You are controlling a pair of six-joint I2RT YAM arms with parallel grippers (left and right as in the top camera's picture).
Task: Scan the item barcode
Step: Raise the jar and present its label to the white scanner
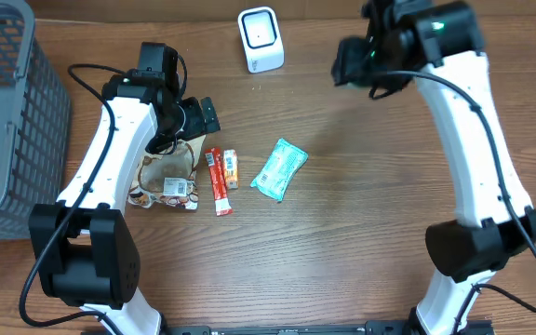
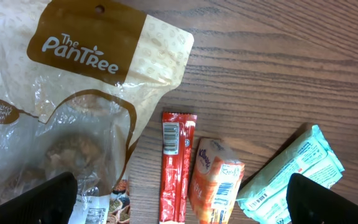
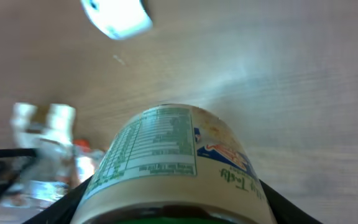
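My right gripper is shut on a round container with a cream label, a nutrition panel and a green lid. A black finger presses each side of it. In the overhead view this gripper hangs to the right of the white barcode scanner, and the container is hidden under it. The scanner shows blurred at the top of the right wrist view. My left gripper stands open above the packets on the table, touching none.
A brown PanTree bag, a red stick pack, an orange packet and a teal packet lie side by side. A grey mesh basket stands at the table's left edge.
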